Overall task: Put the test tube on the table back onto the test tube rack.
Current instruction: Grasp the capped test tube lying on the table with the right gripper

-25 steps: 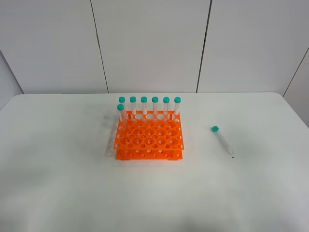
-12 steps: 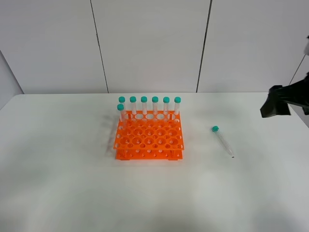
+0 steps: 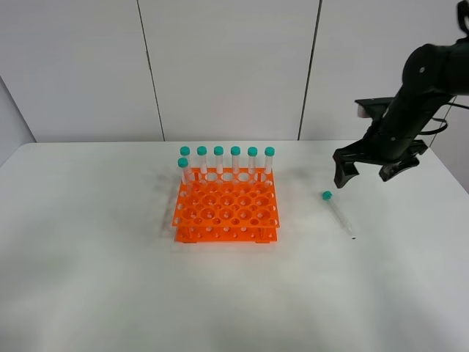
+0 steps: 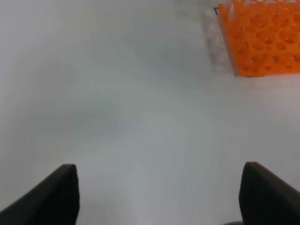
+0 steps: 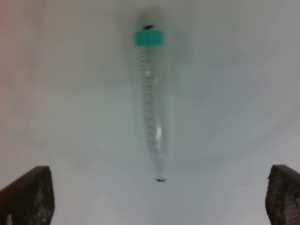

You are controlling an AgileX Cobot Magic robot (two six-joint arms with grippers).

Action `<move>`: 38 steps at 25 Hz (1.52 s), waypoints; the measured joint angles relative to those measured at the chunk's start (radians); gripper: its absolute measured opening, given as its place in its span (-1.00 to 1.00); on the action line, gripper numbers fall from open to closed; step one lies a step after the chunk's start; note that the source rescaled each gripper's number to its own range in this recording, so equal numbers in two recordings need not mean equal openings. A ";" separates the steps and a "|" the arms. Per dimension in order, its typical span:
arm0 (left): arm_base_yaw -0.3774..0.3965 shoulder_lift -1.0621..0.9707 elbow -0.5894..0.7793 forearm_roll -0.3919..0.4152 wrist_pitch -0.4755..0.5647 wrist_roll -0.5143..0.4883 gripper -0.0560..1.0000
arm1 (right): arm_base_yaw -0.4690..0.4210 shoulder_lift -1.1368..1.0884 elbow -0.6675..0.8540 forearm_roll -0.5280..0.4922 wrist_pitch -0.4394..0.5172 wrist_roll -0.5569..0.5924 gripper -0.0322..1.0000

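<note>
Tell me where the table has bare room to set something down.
Bare table left of the test tube rack and along the near edge in front of it. Crowded on the right, where the test tube lies under the right gripper.

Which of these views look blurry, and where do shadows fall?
Exterior high: sharp, evenly lit, a faint shadow left of the test tube rack. Right wrist: soft focus, markings on the test tube smeared. Left wrist: hazy, the rack's corner soft.
</note>
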 joint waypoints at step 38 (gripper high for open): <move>0.000 0.000 0.000 0.000 0.000 0.000 1.00 | 0.018 0.265 -0.008 -0.038 -0.117 0.044 -0.18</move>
